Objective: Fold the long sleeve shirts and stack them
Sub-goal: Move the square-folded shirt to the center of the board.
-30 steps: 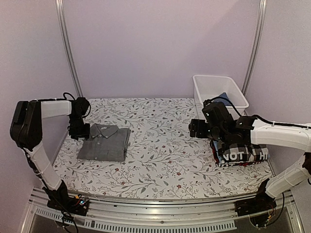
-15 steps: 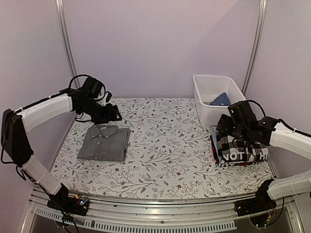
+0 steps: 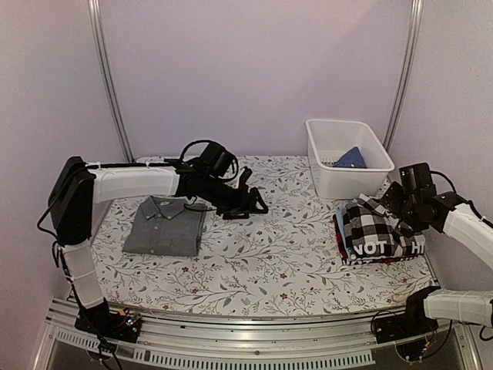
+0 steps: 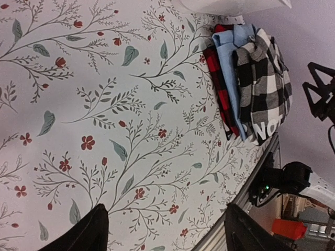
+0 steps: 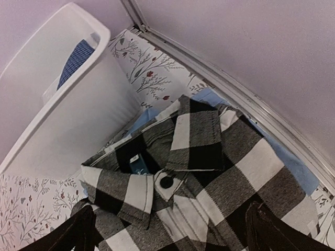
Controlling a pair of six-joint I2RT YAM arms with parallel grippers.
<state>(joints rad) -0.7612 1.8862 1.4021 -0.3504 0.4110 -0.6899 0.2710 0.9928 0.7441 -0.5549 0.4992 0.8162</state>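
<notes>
You can read only one piece of print: large white block letters "NOT" on the black-and-white checked folded cloth shirt [image 3: 376, 249], on top of the right-hand stack, along its near edge. Further right on that edge you get one more white letter, seemingly an "H", with the rest unclear. In the left wrist view those letters are slightly tilted and only "NO" is legible. The small teal tag [image 5: 137, 163] inside the collar of the black-and-white checked cloth shirt [image 5: 209, 172] is too small for you to read.
</notes>
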